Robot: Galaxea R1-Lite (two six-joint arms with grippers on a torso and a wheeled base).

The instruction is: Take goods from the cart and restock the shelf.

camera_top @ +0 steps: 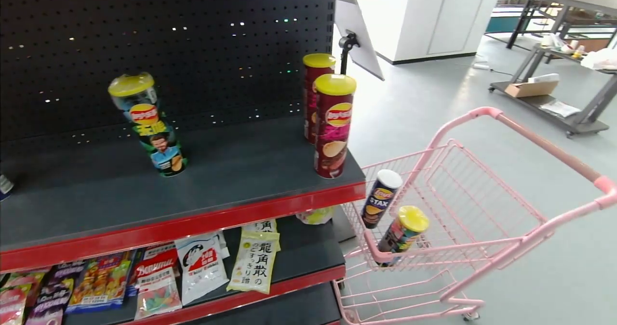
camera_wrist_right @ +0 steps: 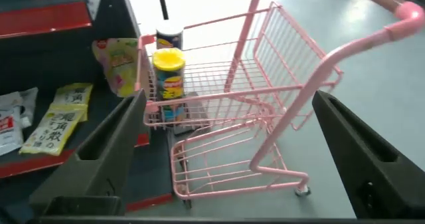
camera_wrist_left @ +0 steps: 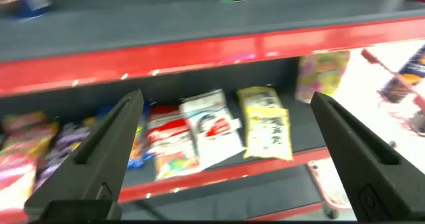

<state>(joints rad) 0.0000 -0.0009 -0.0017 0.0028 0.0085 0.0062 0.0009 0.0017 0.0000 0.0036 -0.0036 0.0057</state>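
Leaning nearly upright in the cart corner nearest the shelf, the yellow-lidded can and white-lidded can lie ahead of the right end effector, spread and empty, likely the nearer arm; the left end effector, likewise spread, faces the shelf.

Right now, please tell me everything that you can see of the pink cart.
The cart is pink, made of wire mesh on a tube frame that looks like metal. It stands upright on the grey floor by the right end of the shelf; whether they touch is unclear. Two cans lean in the basket's shelf-side end: a white-lid can and a yellow-lid can. Below the basket is a wire rack.
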